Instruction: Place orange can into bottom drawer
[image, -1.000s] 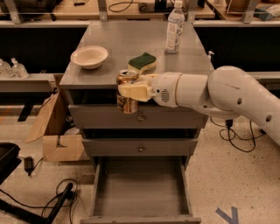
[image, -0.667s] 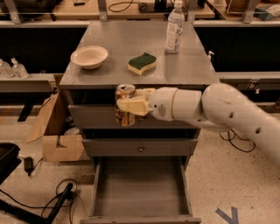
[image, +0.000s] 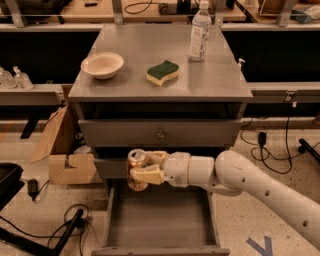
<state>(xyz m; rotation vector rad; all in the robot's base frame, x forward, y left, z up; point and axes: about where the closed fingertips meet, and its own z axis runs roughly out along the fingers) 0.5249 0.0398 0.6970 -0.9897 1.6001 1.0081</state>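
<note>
The white arm has dropped in the last second. The small orange-brown aluminium can (image: 135, 157) was level with the top drawer front and now sits lower, in front of the middle drawer, just above the back-left part of the open grey metal bottom drawer (image: 111, 216). The cream two-finger end effector (image: 140, 169) is closed around the can's side, with one finger behind the can and one across its front. The can is roughly upright with its silver top showing, and nothing yet touches the drawer floor.

The carry phase looks nearly finished. What seems to remain is a short further descent into the tray and then letting go. The can hangs close to the drawer's left wall and to the middle drawer front, so a nudge inward before lowering would probably be wise.

On the grey tabletop (image: 150, 47) the shallow beige bowl (image: 102, 65), the green-and-yellow sponge (image: 162, 73) and the clear plastic water bottle (image: 200, 31) stand where they were.
</note>
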